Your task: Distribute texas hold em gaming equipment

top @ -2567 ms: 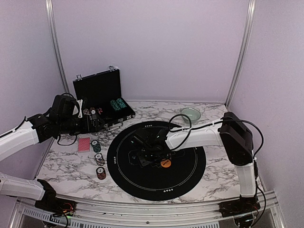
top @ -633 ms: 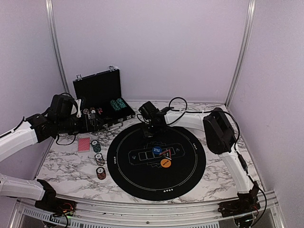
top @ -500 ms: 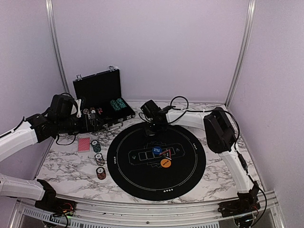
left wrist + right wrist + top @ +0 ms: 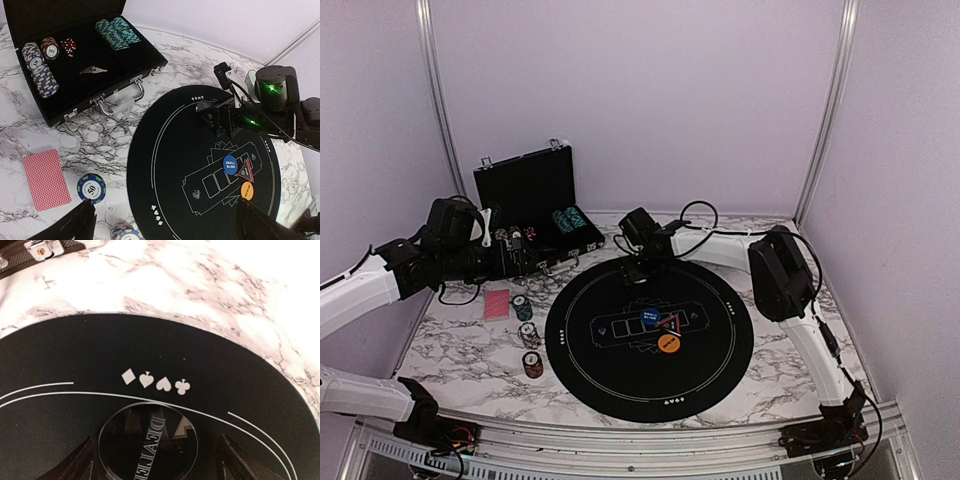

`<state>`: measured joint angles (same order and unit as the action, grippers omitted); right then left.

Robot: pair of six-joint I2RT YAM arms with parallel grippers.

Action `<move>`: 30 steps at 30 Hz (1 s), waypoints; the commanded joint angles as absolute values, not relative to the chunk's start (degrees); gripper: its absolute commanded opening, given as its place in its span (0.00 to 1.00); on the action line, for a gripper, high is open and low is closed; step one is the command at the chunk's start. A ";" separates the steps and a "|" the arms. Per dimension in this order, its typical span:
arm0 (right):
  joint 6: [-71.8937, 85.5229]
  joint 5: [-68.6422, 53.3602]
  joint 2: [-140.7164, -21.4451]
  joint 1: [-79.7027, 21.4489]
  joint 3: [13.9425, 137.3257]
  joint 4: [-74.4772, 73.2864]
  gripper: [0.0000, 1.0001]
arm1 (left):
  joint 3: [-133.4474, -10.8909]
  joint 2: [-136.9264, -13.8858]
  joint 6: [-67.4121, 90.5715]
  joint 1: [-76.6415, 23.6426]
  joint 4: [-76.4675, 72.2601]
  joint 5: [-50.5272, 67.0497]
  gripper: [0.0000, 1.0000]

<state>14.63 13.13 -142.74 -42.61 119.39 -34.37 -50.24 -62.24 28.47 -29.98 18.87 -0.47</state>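
Dealer button [image 4: 148, 442] cut off at bottom, right gripper [image 4: 156, 461] fingertips cropped

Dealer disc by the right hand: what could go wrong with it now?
The clear dealer disc lies close between the fingers of the right hand, so a crooked lift might drag it away from the suit marks. It is see-through on the black mat, so its edge may be easy to misjudge.

Lilac walls [image 4: 640, 100] are closing in on three sides, slim metal uprights [image 4: 830, 110] standing at the back corners. A white marble-veined table [image 4: 450, 345] is filling the space, an aluminium rail [image 4: 620, 440] running along its near edge. Light seems to be falling evenly from above.
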 commanded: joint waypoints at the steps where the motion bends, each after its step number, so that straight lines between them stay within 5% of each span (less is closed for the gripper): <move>1: 13.80 12.22 -144.25 -41.77 119.18 -37.88 0.80 | -51.94 -62.50 28.91 -29.62 20.48 -0.26 0.99; 20: 17.57 5.98 -125.14 -48.41 92.04 -29.79 0.82 | -50.12 -61.91 29.26 -29.56 20.13 -0.26 0.99; 30: 20.09 7.45 -120.76 -51.42 84.29 -29.18 0.69 | -49.14 -60.75 29.36 -29.50 20.13 -0.26 0.99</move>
<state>18.44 7.97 -122.17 -50.24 86.39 -27.18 -49.98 -62.08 29.28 -29.71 19.57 -0.47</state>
